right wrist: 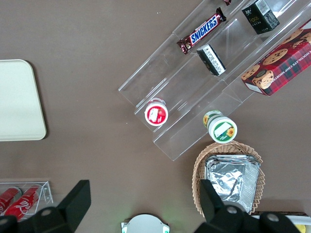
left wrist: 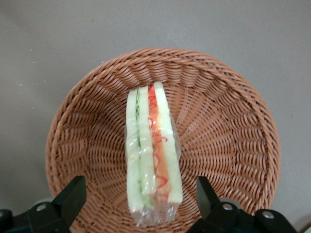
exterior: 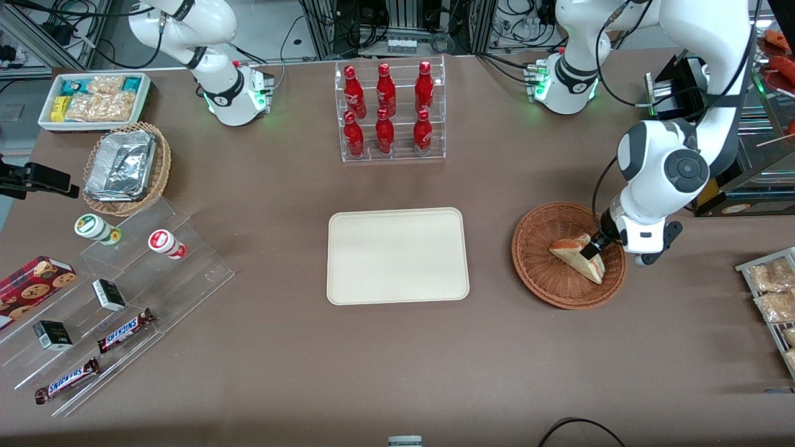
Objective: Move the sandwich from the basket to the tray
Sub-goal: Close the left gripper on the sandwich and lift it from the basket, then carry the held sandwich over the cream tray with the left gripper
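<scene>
The sandwich [exterior: 576,255], a wrapped white-bread wedge with orange and green filling, lies in the round reddish-brown wicker basket [exterior: 539,276] toward the working arm's end of the table. My left gripper [exterior: 591,250] is above the basket, over the sandwich. In the left wrist view the sandwich [left wrist: 151,145] lies lengthwise in the basket [left wrist: 221,121]. The gripper [left wrist: 140,198] is open, one black finger [left wrist: 72,195] on each side of the sandwich's wrapped end, not touching it. The cream-white tray [exterior: 397,256] lies bare at the table's middle, beside the basket.
A clear rack of red bottles [exterior: 390,112] stands farther from the front camera than the tray. Toward the parked arm's end are a tan basket with a foil container [exterior: 127,167], a white box of snacks [exterior: 93,99] and an acrylic stepped display [exterior: 124,298]. A rack of snack packets [exterior: 773,298] sits at the working arm's end.
</scene>
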